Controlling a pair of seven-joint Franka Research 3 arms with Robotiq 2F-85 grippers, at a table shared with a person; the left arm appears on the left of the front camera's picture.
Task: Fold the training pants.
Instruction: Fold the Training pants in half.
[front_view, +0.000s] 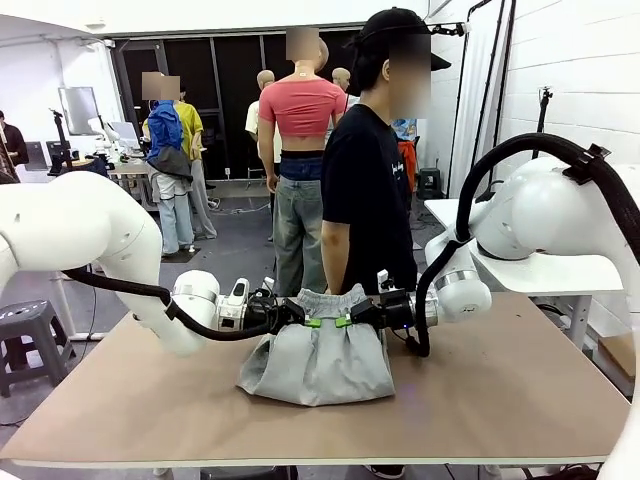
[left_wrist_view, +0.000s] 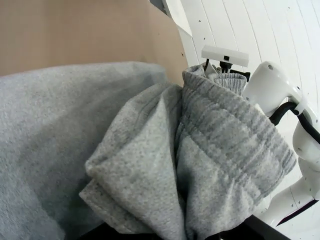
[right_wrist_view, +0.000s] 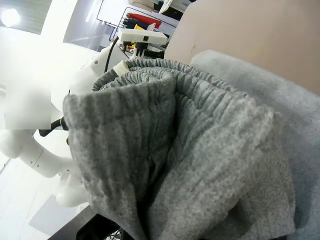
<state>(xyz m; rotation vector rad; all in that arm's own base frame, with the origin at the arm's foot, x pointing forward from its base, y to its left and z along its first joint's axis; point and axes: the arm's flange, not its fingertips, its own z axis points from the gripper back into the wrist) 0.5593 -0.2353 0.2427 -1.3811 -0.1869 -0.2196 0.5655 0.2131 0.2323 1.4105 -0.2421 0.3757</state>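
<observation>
Left hand (front_view: 312, 322) and right hand (front_view: 344, 322) clamped on pants (front_view: 318, 362) waistband, nearly touching mid-table (front_view: 500, 400). Lower pants rested on table. Person (front_view: 368, 190) stood just behind.

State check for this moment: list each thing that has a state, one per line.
training pants: waistband end lifted off the table and bunched, the rest draped on the table
left gripper: shut on the training pants, at the waistband
right gripper: shut on the training pants, at the waistband, close beside the left gripper
table: bearing the lower part of the pants
person: standing at the far edge of the table
</observation>
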